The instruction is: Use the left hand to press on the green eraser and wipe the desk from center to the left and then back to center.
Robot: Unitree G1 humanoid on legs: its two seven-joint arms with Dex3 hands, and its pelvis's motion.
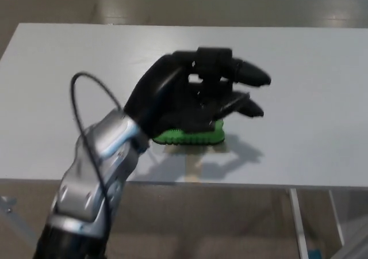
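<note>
The desk (299, 126) has a smooth white top with a soft sheen, carried on pale metal legs (294, 213). The eraser (192, 136) looks like matt green foam with a ribbed edge over a thin dark base. The left hand (195, 95) is black plastic, mostly matt with faint highlights on its fingers (250, 75). The forearm (95, 172) behind it is brushed silver metal, with a thin black rubbery cable (86, 98) looped beside it. The floor (172, 3) looks smooth and slightly glossy

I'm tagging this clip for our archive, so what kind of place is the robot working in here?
Probably an indoor lab or office-type room: a plain white desk on metal legs, a smooth beige floor, and a green eraser under the robot's left hand. Nothing else identifies it.
</note>
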